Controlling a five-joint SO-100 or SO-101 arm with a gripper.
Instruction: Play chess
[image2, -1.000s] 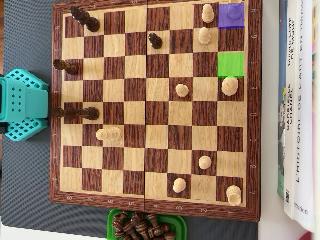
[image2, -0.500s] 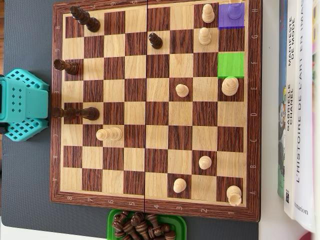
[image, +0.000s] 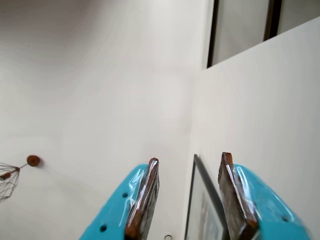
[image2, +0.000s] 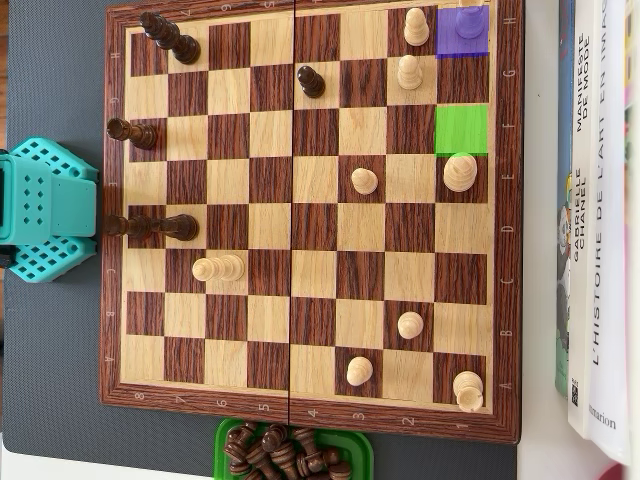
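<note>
In the overhead view a wooden chessboard (image2: 310, 215) holds several dark pieces at its left side, such as one dark piece (image2: 133, 132) on the edge file, and another (image2: 310, 80) nearer the middle. Several light pieces stand on the right half, among them a large one (image2: 460, 172). A purple-marked square (image2: 463, 30) at the top right has a piece on it. A green-marked square (image2: 462, 130) below it is bare. The teal arm (image2: 40, 210) sits off the board's left edge. In the wrist view my gripper (image: 190, 158) is open and empty, pointing up at a pale wall.
A green tray (image2: 225, 440) with several dark pieces sits below the board's bottom edge. Books (image2: 595, 220) lie along the right side. The wrist view shows a framed picture (image: 200, 200) and a wire lamp (image: 7, 180) on the wall.
</note>
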